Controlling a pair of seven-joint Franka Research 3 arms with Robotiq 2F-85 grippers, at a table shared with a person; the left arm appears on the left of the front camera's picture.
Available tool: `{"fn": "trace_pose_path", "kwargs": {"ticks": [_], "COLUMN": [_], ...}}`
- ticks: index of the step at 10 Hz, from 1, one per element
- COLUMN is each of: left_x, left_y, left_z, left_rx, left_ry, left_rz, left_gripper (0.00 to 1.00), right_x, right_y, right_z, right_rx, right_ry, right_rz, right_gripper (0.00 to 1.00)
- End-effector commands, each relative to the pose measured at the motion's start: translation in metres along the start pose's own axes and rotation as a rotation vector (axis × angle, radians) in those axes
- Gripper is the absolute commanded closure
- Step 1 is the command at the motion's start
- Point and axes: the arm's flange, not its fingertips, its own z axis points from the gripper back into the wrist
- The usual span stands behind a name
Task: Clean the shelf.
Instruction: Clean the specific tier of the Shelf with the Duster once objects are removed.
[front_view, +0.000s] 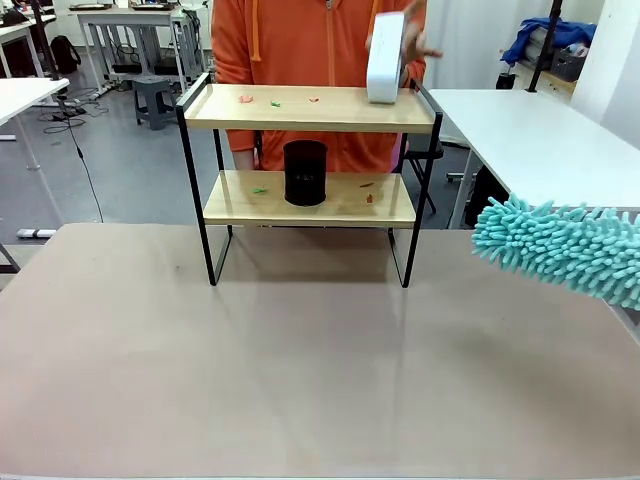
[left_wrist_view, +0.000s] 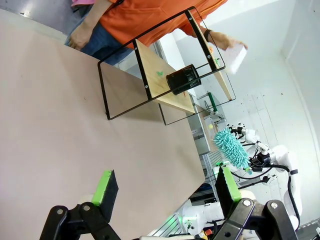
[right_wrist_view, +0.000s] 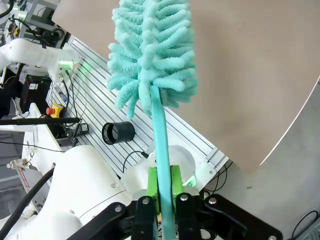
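— Right gripper (right_wrist_view: 164, 189), close up: jaws shut tight on the teal duster's (right_wrist_view: 152, 55) handle. Left gripper (left_wrist_view: 165, 186) gapes wide, holding nothing.
— And the shelf (front_view: 320, 115)?
— Far middle of the table (front_view: 300, 380), with the duster well off to its right. I'd sweep the top board lengthwise once the person's hand (front_view: 418, 45) is clear, minding the black cup (front_view: 305, 172) below.
— Front view gives coloured specks (front_view: 258, 99) on both boards, crumbs perhaps; the right wrist view gives the grip.
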Motion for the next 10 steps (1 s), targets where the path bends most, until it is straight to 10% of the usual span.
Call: {"fn": "trace_pose_path", "kwargs": {"ticks": [1, 4, 8, 10], "left_x": [0.001, 0.001, 0.001, 0.001], "left_y": [0.000, 0.000, 0.000, 0.000], "left_z": [-0.002, -0.002, -0.002, -0.002], "left_rx": [-0.017, -0.017, -0.017, -0.017], "left_ry": [-0.016, -0.016, -0.016, -0.016], "left_rz": [-0.018, -0.018, -0.018, -0.018], "left_gripper": [0.00, 0.00, 0.00, 0.00], "right_x": [0.001, 0.019, 0.125, 0.191], "right_y": [0.002, 0.013, 0.118, 0.159], "right_z": [0.002, 0.005, 0.069, 0.048], "right_rx": [0.004, 0.002, -0.266, -0.359], "right_ry": [-0.019, -0.068, -0.295, -0.260], "right_rz": [-0.019, 0.007, 0.008, 0.056], "right_gripper": [1.00, 0.87, 0.87, 0.87]}}
